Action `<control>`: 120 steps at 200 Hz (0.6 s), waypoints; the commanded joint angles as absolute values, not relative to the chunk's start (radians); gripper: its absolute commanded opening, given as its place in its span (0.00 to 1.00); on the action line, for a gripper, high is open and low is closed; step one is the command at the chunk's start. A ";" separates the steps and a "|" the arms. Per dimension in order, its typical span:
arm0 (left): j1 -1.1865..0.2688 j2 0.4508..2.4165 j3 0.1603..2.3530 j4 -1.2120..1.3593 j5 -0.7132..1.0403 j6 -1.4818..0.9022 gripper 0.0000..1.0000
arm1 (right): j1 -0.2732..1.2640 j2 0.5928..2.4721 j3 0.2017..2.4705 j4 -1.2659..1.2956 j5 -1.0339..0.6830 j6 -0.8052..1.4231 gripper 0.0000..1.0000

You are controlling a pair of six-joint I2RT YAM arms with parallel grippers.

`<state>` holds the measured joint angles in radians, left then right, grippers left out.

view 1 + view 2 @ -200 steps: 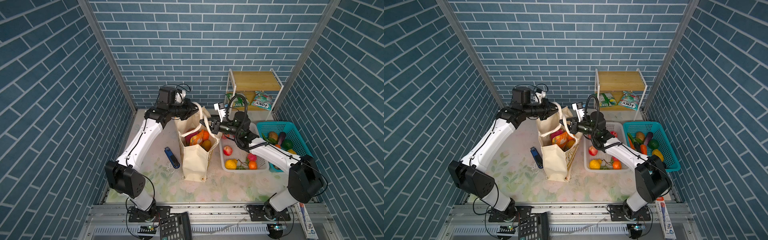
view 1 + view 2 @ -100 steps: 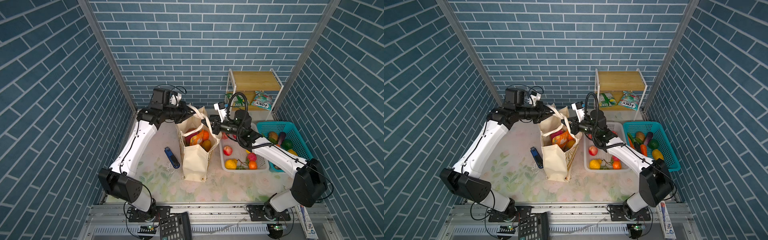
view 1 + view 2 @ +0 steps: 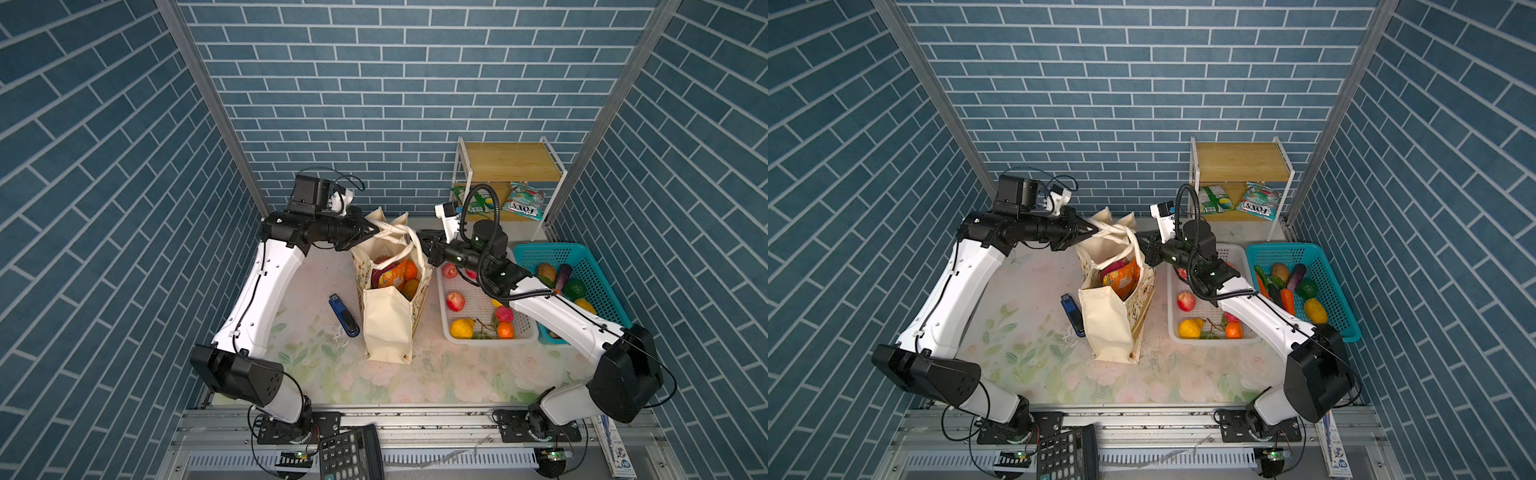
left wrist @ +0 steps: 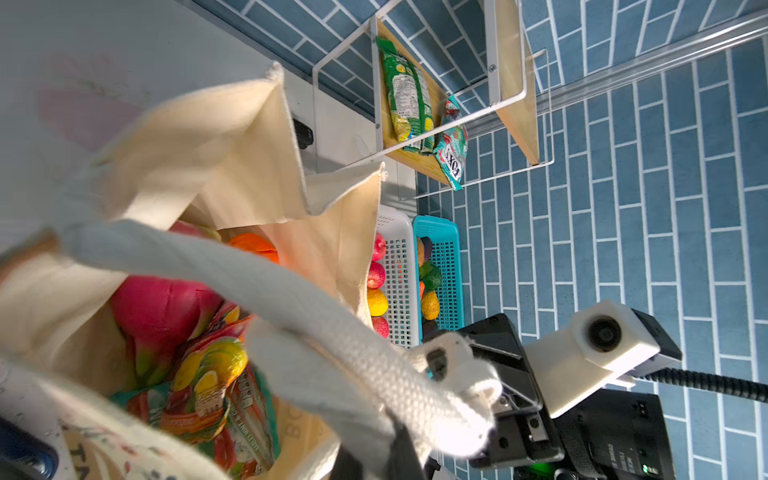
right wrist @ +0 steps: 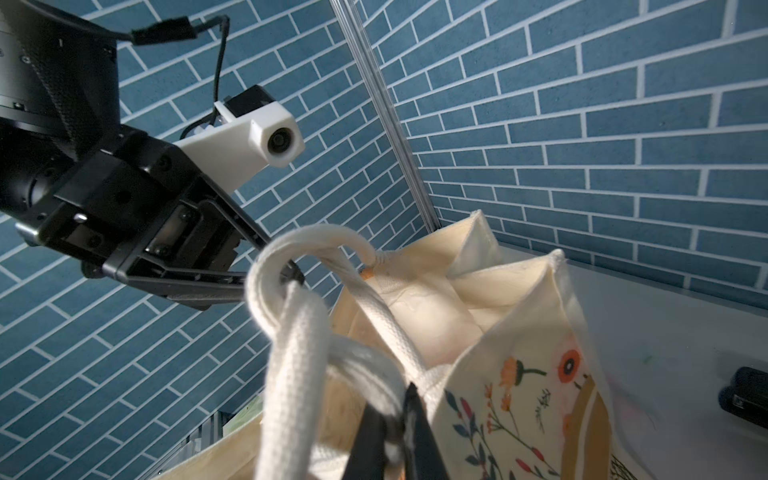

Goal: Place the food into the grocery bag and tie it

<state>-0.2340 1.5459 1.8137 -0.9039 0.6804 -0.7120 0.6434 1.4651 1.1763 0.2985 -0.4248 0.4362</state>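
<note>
Standing upright on the bench point(image 3: 316, 345), the cream floral grocery bag point(image 3: 386, 328) gapes, its white strap handles point(image 3: 400, 230) looped together above the mouth. The left wrist view looks deepest inside, showing the dragon fruit point(image 4: 158, 307) beside an orange point(image 4: 253, 245) and a snack packet point(image 4: 212, 386); the right wrist view shows left claw point(image 5: 294, 277) and right claw point(image 5: 395, 432) each pinched shut on the strap handles.
</note>
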 commanded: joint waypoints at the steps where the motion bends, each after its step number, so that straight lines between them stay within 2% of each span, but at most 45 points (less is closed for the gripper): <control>1: -0.187 1.503 1.824 -1.026 0.649 -0.640 0.00 | 0.623 1.414 1.164 0.327 -0.293 0.407 0.00; 120: -0.099 1.461 1.742 -1.063 0.486 -0.550 0.00 | 0.615 1.285 1.048 0.267 -0.059 0.403 0.00</control>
<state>-0.1459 1.4971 1.7657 -1.0142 0.6106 -0.6003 0.6453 1.3472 1.0676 0.2642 -0.2367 0.4175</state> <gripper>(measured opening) 0.095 0.097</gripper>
